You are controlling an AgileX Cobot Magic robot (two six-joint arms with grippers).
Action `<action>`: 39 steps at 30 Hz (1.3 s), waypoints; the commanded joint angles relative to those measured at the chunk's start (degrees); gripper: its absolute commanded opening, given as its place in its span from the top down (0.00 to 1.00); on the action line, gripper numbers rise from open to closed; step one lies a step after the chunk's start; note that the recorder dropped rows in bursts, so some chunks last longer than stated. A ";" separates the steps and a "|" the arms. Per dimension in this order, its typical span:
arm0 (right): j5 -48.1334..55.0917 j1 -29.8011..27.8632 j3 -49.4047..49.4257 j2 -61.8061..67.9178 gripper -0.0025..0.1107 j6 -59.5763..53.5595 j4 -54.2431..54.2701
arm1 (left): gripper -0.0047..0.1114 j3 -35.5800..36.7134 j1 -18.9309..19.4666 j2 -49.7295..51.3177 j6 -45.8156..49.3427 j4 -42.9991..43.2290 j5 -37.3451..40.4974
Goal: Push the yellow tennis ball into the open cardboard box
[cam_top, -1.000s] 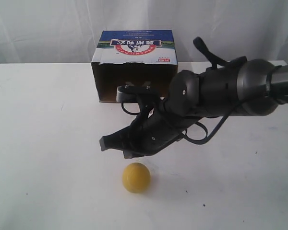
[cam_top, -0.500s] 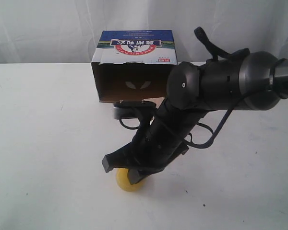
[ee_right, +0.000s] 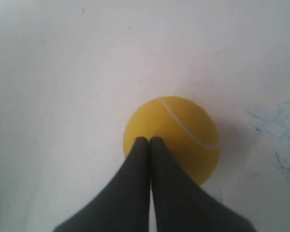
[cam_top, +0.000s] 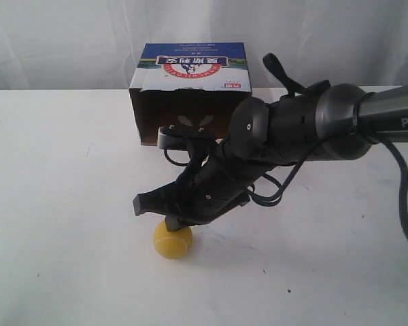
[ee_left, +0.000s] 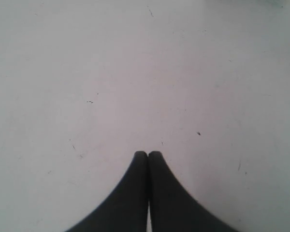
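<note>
A: Where's the yellow tennis ball (cam_top: 173, 239)?
B: On the desk in (cam_top: 54, 224) front of the box, under your right gripper (ee_right: 149, 139); jaws pressed together, empty.
A: And the push?
B: Drop behind its centre; drive slowly, straight at the open cardboard box (cam_top: 190, 92).

A white worktop (cam_top: 54, 224) fills the near and middle ground, its matte surface marked by a few tiny dark specks and faint scuffs. Behind its far edge a white curtain (cam_top: 68, 41) hangs in soft vertical folds from left to right. The light is even and diffuse, leaving only soft shadows.
</note>
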 commanded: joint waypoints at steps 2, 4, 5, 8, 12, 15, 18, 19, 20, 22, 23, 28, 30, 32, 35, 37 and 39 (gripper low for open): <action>-1.30 0.09 0.32 2.59 0.98 -0.59 -2.16 | 0.96 0.35 -0.41 -0.28 0.01 -0.35 -0.22; -1.92 0.09 -0.46 2.59 0.98 -0.59 -2.16 | 0.96 0.35 -0.41 -0.28 0.01 -0.35 -0.22; -2.08 0.09 -1.07 2.59 0.98 -0.59 -2.16 | 0.96 0.35 -0.41 -0.28 0.01 -0.35 -0.22; -2.68 0.09 -2.29 2.59 0.98 -0.59 -2.29 | 0.96 0.35 -0.41 -0.28 0.01 -0.35 -0.22; -3.03 0.09 -3.61 2.59 0.98 -0.59 -2.52 | 0.96 0.35 -0.41 -0.28 0.01 -0.35 -0.22; -3.14 0.09 -4.21 2.59 0.98 -0.59 -2.52 | 0.96 0.35 -0.41 -0.28 0.01 -0.35 -0.22; -3.14 0.09 -4.55 2.59 0.98 -0.59 -2.52 | 0.96 0.35 -0.41 -0.28 0.01 -0.35 -0.22; -3.14 0.09 -4.55 2.59 0.98 -0.59 -2.52 | 0.96 0.35 -0.41 -0.28 0.01 -0.35 -0.22; -3.03 0.09 -4.53 2.59 0.98 -0.59 -2.52 | 0.96 0.35 -0.41 -0.28 0.01 -0.35 -0.22; -2.73 0.09 -4.53 2.59 0.98 -0.59 -2.52 | 0.96 0.35 -0.41 -0.28 0.01 -0.35 -0.22; -2.62 0.09 -4.53 2.59 0.98 -0.59 -2.52 | 0.96 0.35 -0.41 -0.28 0.01 -0.35 -0.22; -2.74 0.09 -4.53 2.45 0.98 -2.19 -2.52 | 0.96 0.35 -0.41 -0.28 0.01 -0.35 -0.22; -2.90 0.09 -4.53 2.02 0.98 -2.78 -2.52 | 0.96 0.35 -0.41 -0.28 0.01 -0.35 -0.22; -3.60 0.09 -4.53 1.24 0.98 -3.37 -2.58 | 0.96 0.35 -0.41 -0.28 0.01 -0.35 -0.22; -5.19 0.09 -4.53 -0.44 0.98 -3.48 -2.94 | 0.96 0.35 -0.41 -0.28 0.01 -0.35 -0.22; -5.90 0.09 -4.53 -1.58 0.98 -3.48 -3.89 | 0.96 0.35 -0.41 -0.28 0.01 -0.35 -0.22; -5.40 0.09 -4.53 -2.71 0.98 -3.48 -3.98 | 0.96 0.35 -0.41 -0.28 0.01 -0.35 -0.22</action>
